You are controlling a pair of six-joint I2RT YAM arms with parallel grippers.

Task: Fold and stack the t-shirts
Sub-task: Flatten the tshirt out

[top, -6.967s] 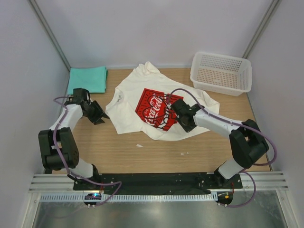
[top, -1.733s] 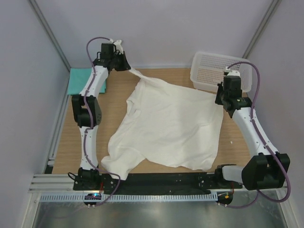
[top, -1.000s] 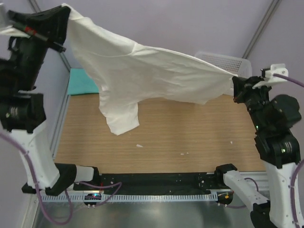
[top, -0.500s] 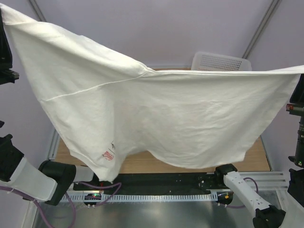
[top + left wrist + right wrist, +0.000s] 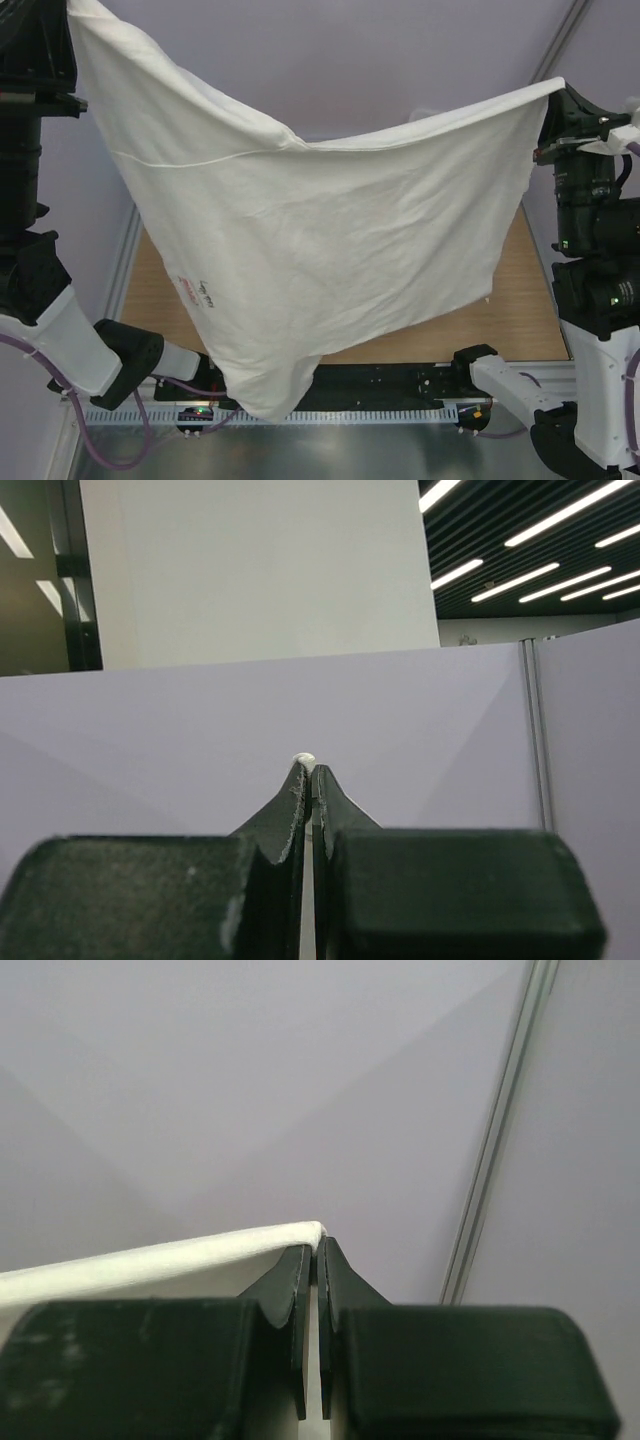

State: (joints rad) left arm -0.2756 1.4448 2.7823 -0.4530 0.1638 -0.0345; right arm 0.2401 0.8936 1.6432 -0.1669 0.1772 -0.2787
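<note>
Left gripper (image 5: 310, 768) high overhead, clamped on white t-shirt (image 5: 330, 250) corner | right gripper (image 5: 317, 1245) likewise, apparently lower

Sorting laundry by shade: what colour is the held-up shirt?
White; the shirt shows best in the top external view.

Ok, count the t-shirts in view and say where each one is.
1. The white t-shirt hangs spread above the table, its upper corners pinched by the left gripper and right gripper. Others may be hidden behind it.
</note>
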